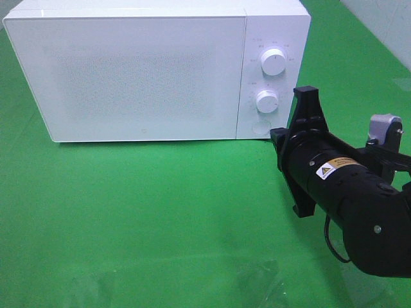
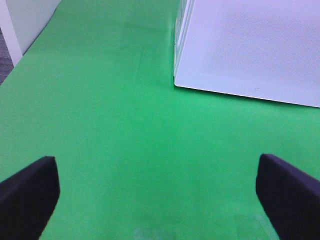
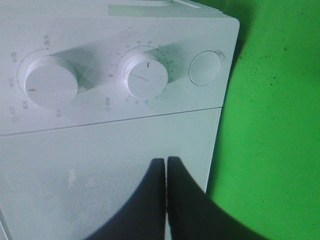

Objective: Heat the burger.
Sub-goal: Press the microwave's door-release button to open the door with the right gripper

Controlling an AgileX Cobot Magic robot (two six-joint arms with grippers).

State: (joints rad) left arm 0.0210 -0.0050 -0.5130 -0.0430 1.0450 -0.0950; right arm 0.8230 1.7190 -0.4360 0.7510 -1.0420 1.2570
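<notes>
The burger is out of view in every frame. A white microwave (image 1: 141, 70) stands at the back of the green table with its door (image 3: 100, 170) shut. My right gripper (image 3: 166, 161) is shut with nothing between its fingers. It points at the microwave's front, over the door's meshed face just below the control panel. Whether it touches the door I cannot tell. In the high view the black right arm (image 1: 347, 192) reaches in from the right, and its wrist hides the fingers. My left gripper (image 2: 157, 200) hangs open and empty over bare green cloth, left of the microwave's corner (image 2: 176, 82).
The control panel carries an upper knob (image 1: 273, 61), a lower knob (image 1: 267, 101) and a round button (image 1: 261, 127). Green cloth (image 1: 160, 224) covers the table in front of the microwave. A white wall edge (image 2: 25, 20) shows at the far left.
</notes>
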